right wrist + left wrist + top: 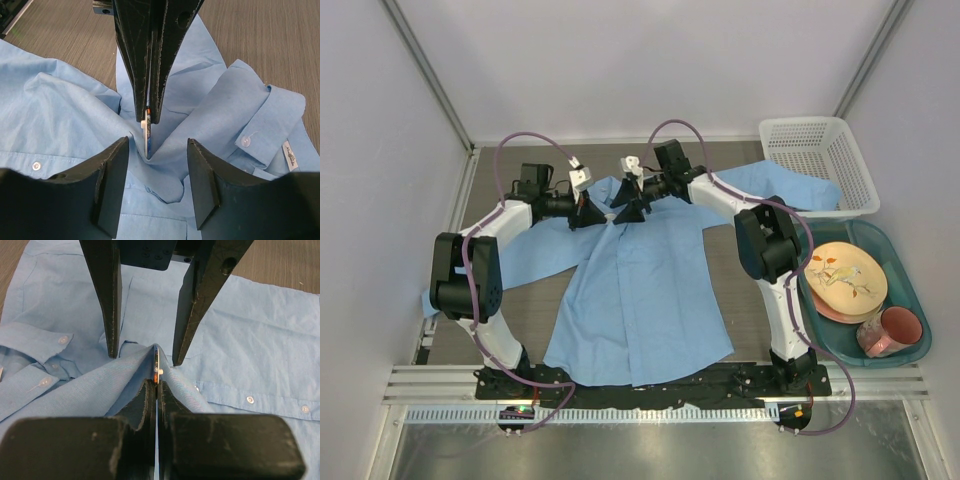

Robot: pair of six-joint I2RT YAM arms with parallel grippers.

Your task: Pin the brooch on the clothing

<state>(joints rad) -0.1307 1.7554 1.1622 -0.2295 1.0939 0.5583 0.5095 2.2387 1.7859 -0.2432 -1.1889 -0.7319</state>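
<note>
The light blue shirt lies flat on the table with its collar at the far end. My left gripper and right gripper meet at the collar. In the left wrist view my left gripper is shut on the brooch, seen edge-on with an orange spot, and shirt fabric rises on both sides. In the right wrist view the brooch hangs from the left gripper's shut fingers and presses into a fabric fold. My right gripper is open and straddles that fold.
A white mesh basket stands at the back right. A teal tray at the right holds a plate and a pink mug. The shirt's right sleeve reaches toward the basket.
</note>
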